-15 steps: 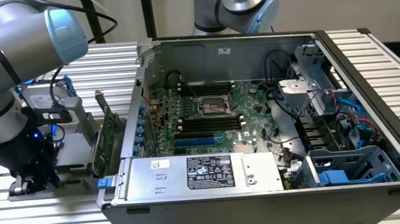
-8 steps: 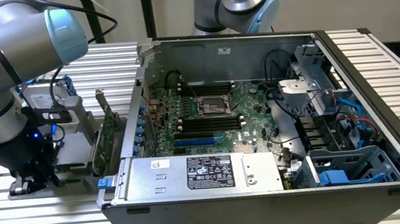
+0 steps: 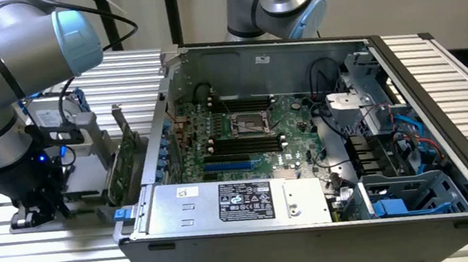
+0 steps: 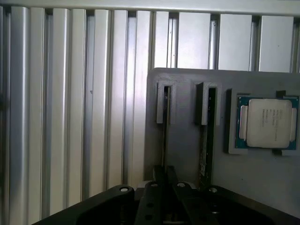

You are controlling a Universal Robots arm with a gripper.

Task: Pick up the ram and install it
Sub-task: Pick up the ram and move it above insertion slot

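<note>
Two ram sticks stand on edge in slots of a grey holder plate (image 4: pixel 185 150). One ram (image 4: pixel 165 140) shows as a thin line running straight into my gripper (image 4: pixel 165 174), whose two black fingertips sit tight on either side of it. The other ram (image 4: pixel 205 150), green with a pale label, stands in the neighbouring slot, apart from the fingers. In the exterior view my gripper (image 3: pixel 41 213) is low over the holder at that view's left, outside the open computer case (image 3: pixel 314 233). The black memory slots (image 3: pixel 244 144) lie on the motherboard inside the case.
A processor chip (image 4: pixel 267 123) rests in a recess of the holder beyond the second stick. A green expansion card (image 3: pixel 125 165) stands upright between my arm and the case wall. A silver hard drive with blue rails (image 3: pixel 52 117) sits behind. Ribbed aluminium table (image 4: pixel 70 117) surrounds the holder.
</note>
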